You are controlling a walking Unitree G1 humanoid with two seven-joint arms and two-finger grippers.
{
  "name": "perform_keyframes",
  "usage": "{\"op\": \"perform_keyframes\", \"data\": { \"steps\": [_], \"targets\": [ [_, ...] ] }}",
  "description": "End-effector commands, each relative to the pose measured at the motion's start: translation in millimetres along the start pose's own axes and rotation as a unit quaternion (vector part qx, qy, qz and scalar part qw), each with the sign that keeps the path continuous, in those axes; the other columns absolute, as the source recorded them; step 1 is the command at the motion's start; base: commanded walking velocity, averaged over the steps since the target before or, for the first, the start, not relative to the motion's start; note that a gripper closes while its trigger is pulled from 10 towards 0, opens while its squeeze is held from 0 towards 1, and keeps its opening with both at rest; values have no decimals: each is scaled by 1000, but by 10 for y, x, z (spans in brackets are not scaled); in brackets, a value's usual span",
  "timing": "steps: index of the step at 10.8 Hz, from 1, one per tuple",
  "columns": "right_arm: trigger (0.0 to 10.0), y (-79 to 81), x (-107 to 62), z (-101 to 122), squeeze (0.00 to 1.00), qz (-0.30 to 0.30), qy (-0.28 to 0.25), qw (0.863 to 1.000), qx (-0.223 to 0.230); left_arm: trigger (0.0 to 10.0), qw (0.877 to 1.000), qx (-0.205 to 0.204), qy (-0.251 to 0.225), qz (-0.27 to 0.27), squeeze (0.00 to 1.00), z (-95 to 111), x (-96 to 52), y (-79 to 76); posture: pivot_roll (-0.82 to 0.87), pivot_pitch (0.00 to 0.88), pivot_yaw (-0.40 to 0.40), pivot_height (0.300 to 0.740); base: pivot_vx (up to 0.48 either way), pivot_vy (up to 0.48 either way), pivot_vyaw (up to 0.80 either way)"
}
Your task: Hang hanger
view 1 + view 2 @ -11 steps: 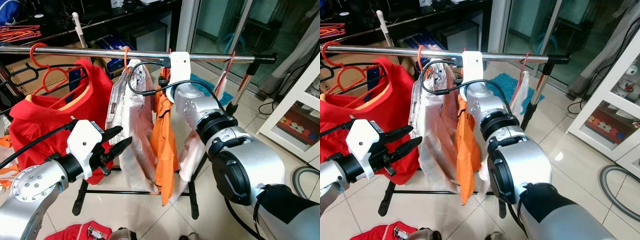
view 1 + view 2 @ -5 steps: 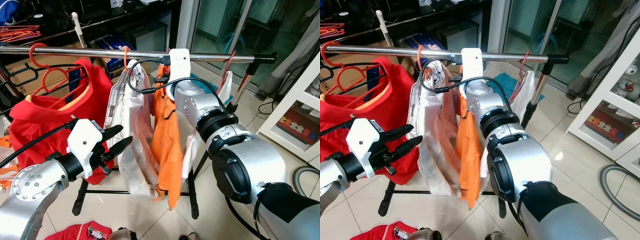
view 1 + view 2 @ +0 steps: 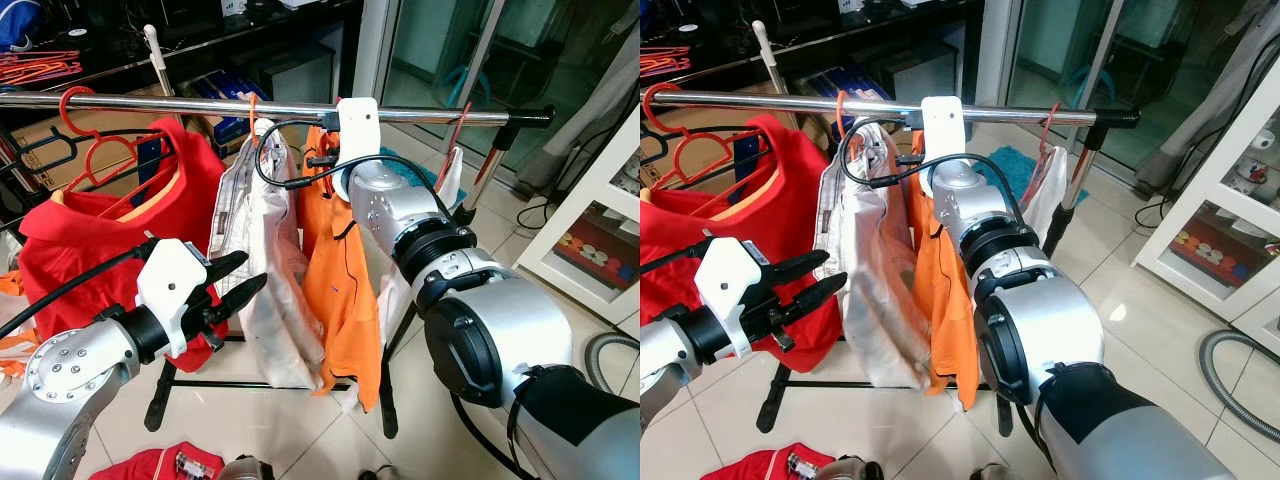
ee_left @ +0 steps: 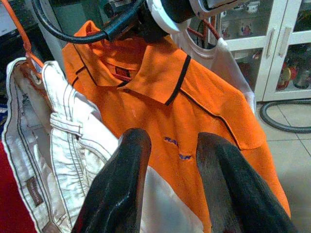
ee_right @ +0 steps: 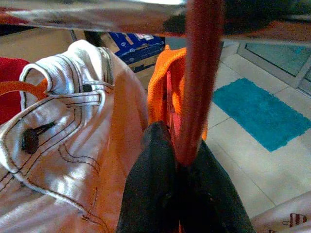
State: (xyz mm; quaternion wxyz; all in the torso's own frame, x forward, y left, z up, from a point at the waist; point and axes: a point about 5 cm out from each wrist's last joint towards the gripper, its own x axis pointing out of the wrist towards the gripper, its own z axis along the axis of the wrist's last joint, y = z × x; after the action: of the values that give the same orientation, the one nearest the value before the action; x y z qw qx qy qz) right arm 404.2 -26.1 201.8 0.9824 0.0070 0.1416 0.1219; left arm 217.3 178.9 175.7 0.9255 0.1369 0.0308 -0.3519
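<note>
Right wrist view: the right hand (image 5: 182, 187) was seen pressed together on the red hanger (image 5: 199, 87), whose hook rose to the steel rail (image 3: 200, 104). From that hanger the orange shirt (image 3: 340, 290) was hung between the white trousers (image 3: 265, 280) and a pale garment (image 3: 450, 180); whether the hook was seated over the rail was hard to make out. The left hand (image 3: 235, 285) was held spread and empty just beside the trousers, before the red shirt (image 3: 110, 220). The shirt's hem was hidden in the wrist views.
</note>
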Motion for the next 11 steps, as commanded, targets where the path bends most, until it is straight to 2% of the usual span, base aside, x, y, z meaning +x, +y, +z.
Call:
{"op": "perform_keyframes", "data": {
  "steps": [1,2,3,6,7,8,9,10,11],
  "targets": [
    [0,4,-5,65,0,8,-4,1000,9,10000,1000,-1,-2,-3,0,8,23,-12,-4,59,2,740,0,0,0],
    [0,2,-6,80,0,11,-7,1000,14,10000,1000,-1,-3,-2,0,8,28,-10,-4,59,2,740,0,0,0],
    [0,-97,-22,184,0,10,-36,999,27,10000,1000,-2,-12,5,0,7,68,5,-15,22,-4,740,0,0,0],
    [0,-326,-112,350,0,-3,-84,996,30,10000,999,-16,-27,6,0,7,209,1,-50,0,24,740,0,0,0],
    [0,-387,-192,414,0,-3,-99,995,22,10000,998,-33,-43,17,0,30,266,10,-64,0,32,740,0,0,0],
    [0,-391,-235,403,0,4,-95,995,9,10000,998,-41,-48,20,0,33,289,4,-68,0,33,740,0,0,0],
    [0,-365,-391,168,0,40,-61,997,-34,10000,996,-48,-48,66,0,-32,379,26,-75,0,26,740,0,0,0],
    [0,-399,-540,39,0,48,-58,997,-34,10000,994,-57,-44,87,0,-59,430,38,-85,0,26,740,0,0,0],
    [0,-417,-618,-6,0,51,-59,996,-38,10000,993,-57,-46,96,0,-55,444,49,-87,0,28,740,0,0,0]
  ]
}}
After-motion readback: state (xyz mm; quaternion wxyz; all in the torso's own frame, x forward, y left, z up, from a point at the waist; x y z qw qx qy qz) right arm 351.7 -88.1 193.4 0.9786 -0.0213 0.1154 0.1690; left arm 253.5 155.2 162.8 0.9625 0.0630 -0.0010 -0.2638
